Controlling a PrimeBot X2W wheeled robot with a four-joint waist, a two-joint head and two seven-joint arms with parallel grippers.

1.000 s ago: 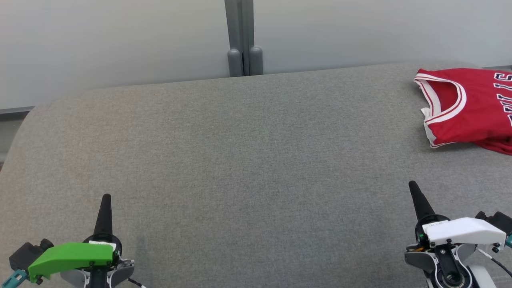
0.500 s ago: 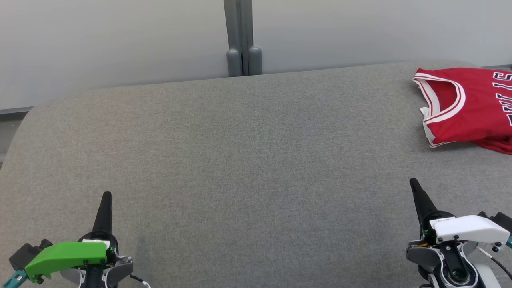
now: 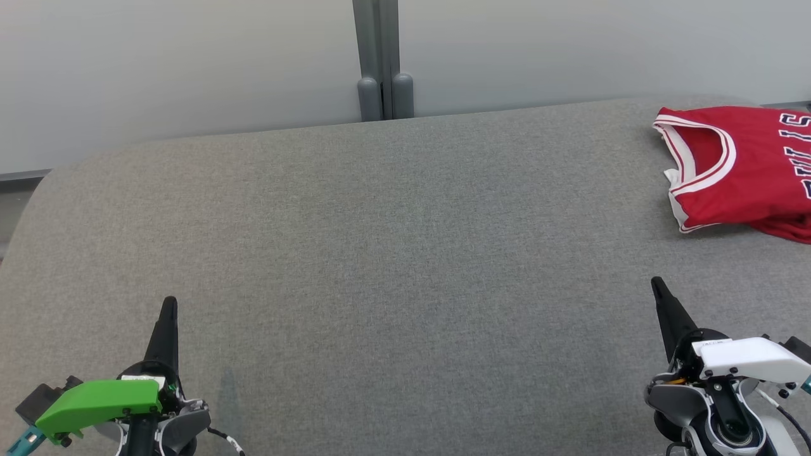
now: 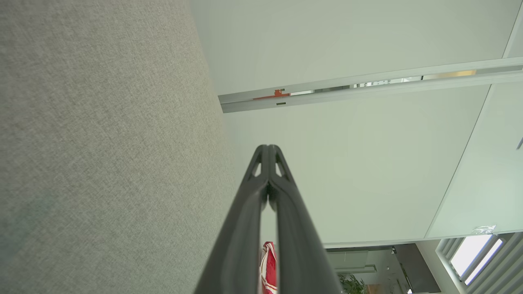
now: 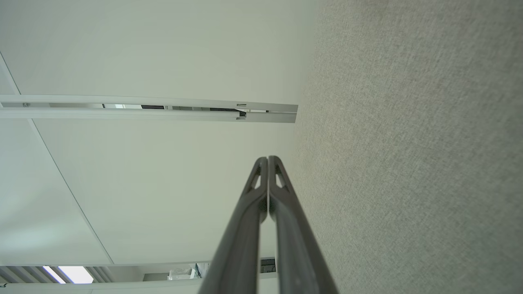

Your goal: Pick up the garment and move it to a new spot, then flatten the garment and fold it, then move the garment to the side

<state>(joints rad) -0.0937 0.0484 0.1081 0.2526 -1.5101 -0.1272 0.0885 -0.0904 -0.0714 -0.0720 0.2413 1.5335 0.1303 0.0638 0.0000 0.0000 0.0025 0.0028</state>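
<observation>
Table: A big grey table [image 3: 380, 253] with a cloth top takes up most of the head view, from the middle down to the bottom.
Wall: A pale wall [image 3: 190, 63] runs along the top, with a grey post [image 3: 379, 57] at the top middle.
Shirt: A red shirt [image 3: 741, 171] with white trim and dark letters lies on the table at the upper right. The picture's edge cuts off its right part. The neck hole is at its left end.
Left gripper: The left gripper [image 3: 168, 307] sits at the lower left. Its two fingers are pressed tight together and hold nothing.
Right gripper: The right gripper [image 3: 657, 290] sits at the lower right. It is pinched tight too, and it is empty.
How the shirt will feel: I think it is light, soft, floppy and a bit slippery. It will sag and bunch up when lifted. It will not break.
Where to hold: The white trim at the neck or shoulder looks like a good place to pinch.
Shirt and jaws: The shirt is above the right gripper in the picture, well apart, with bare table between. The left gripper is much farther away. Neither touches it.
</observation>
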